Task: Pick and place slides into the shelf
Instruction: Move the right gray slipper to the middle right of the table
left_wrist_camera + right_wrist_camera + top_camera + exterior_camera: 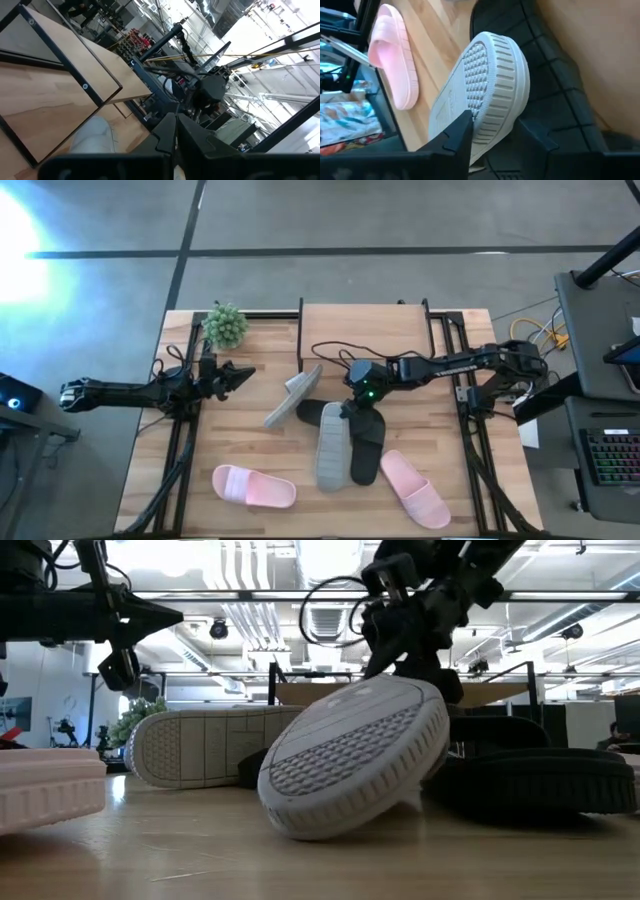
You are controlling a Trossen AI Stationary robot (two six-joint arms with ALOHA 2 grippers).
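Right now the right tool (345, 416) sits over the middle of the wooden tabletop (250, 455), its two dark fingers (457, 135) straddling the edge of a pale grey-white slide sandal (331, 446); jaws partly closed around that edge, and whether the pads press it I cannot tell. That sandal is upside down, its far end raised, ribbed sole facing outward in the low view, leaning on a black slide sandal (366, 450) just to its right, touching. Second black slide (312, 412) lies just behind, partly covered. Other pale grey-white slide (292, 394) lies left of the tool, slanted, near the shelf's near edge. Small shelf with light wooden top board on thin black metal frame (365, 330) at far centre, beyond the tool, nothing on its top. One pink slide sandal (254, 486) at near left, other pink slide sandal (414, 489) at near right, both flat on the tabletop, well apart from the tool. Left tool (240, 374) hovers at left, fingers closed together, holding nothing, just near of a small green potted plant (226, 326).
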